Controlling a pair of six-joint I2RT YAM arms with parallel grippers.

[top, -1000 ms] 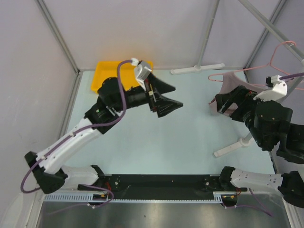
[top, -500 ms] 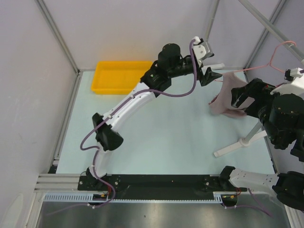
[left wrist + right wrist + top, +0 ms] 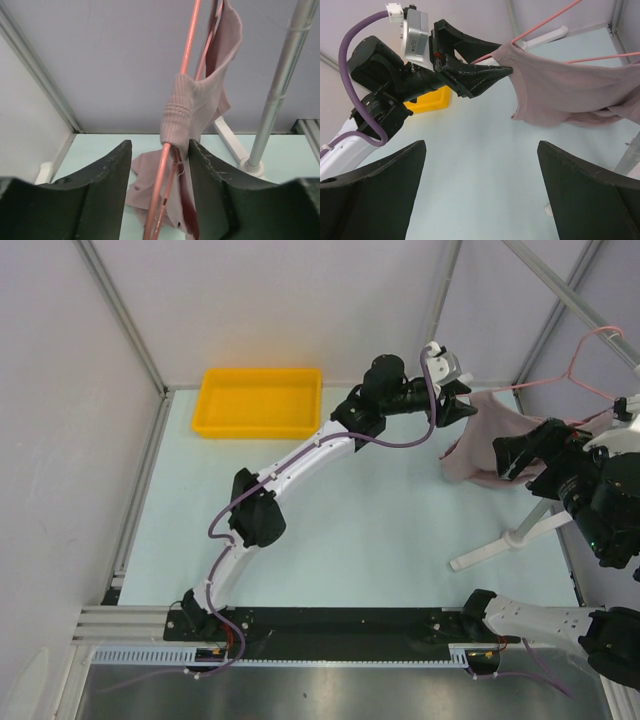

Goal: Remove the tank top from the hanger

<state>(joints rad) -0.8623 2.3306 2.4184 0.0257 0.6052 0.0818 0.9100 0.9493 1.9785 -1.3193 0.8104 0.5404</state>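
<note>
The tank top point(image 3: 485, 435) is hung on the hanger point(image 3: 187, 50) above the counter point(image 3: 350, 520). Its bunched strap point(image 3: 176, 117) is straddled by the half-narrowed left pincer point(image 3: 159, 150), not yet clamped. The right pincer point(image 3: 481, 147) is held wide and empty nearby.

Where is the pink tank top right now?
In the top view, the tank top hangs on the hanger at the table's far right, its strap end between the left gripper's fingers, the right gripper just beyond.
</note>
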